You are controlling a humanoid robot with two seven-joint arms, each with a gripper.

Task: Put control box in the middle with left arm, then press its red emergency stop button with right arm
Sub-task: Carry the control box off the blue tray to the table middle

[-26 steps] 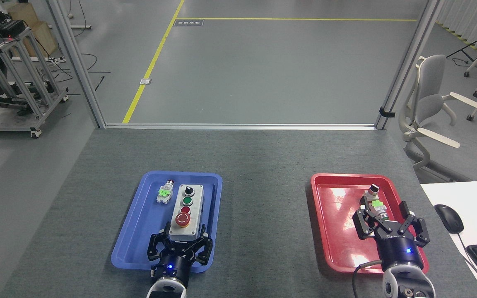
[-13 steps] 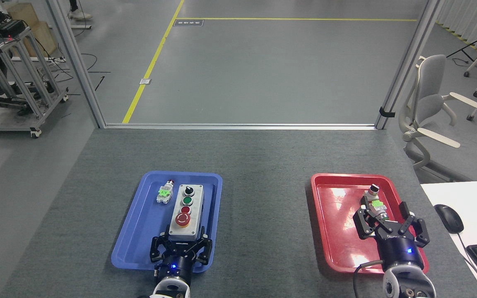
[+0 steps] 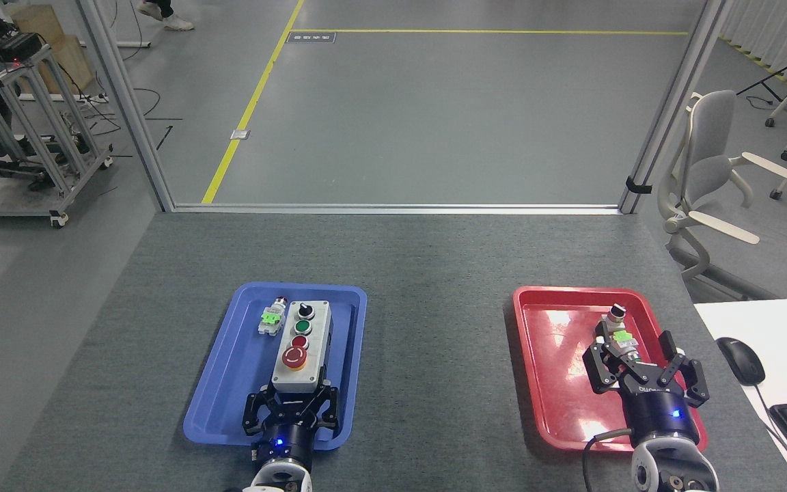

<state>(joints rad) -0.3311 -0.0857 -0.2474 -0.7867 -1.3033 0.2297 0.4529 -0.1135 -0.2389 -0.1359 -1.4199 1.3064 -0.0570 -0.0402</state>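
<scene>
- i have the left gripper (image 3: 291,404) at about 6 o'clock of the blue tray (image 3: 229,369), with its fingers drawn in against the near end of the control box (image 3: 301,348). i judge this a firm grasp on the box's near end.
- the control box lies over the blue tray, long axis running roughly 6 to 12 o'clock and leaning slightly toward 1 o'clock. whether its base rests on the tray floor or is raised off it, i cannot tell.
- the red emergency stop button (image 3: 295,357) sits at the near end of the box's button row, facing up and unobstructed.
- a small white-and-green switch part (image 3: 270,318) lies just beside the box, at its 10 o'clock, inside the same tray.
- the middle (image 3: 434,342), the bare tabletop between the two trays, lies at 3 o'clock of the box and holds nothing.
- the right gripper (image 3: 643,365) hovers over the near half of the red tray (image 3: 550,369) with fingers spread wide and nothing held; another switch part (image 3: 617,328) lies just beyond it at 12 o'clock.
- progress: grasp appears made; transfer to the middle is not yet done, nor the release, nor the press with the right arm. i rate the task as early.
</scene>
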